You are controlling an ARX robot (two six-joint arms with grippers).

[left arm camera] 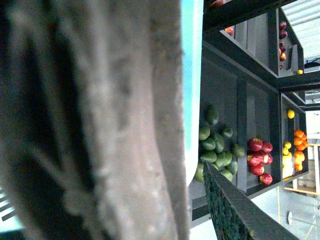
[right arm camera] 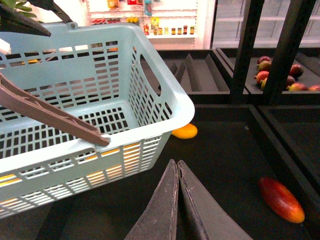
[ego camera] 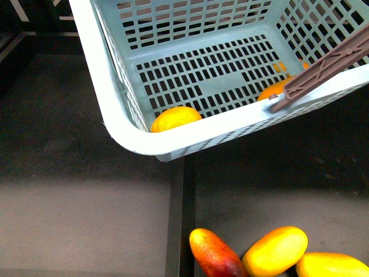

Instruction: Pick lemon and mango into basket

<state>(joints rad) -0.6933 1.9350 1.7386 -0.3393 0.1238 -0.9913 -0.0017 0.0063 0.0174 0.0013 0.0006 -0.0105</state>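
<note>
A dark shelf (ego camera: 75,190) carries everything, split into bays by black dividers (ego camera: 180,219). In the front view three mangoes lie on it near the lower edge: a red-and-yellow one (ego camera: 216,254), a yellow one (ego camera: 275,251) touching it, and another yellow one (ego camera: 331,265) at the corner. The right wrist view shows a red mango (right arm camera: 281,199) alone on the black surface (well apart from the rest) and a yellow fruit (right arm camera: 184,131) lying by the basket (right arm camera: 165,95) corner. Whether the basket rests on the shelf cannot be told.
</note>
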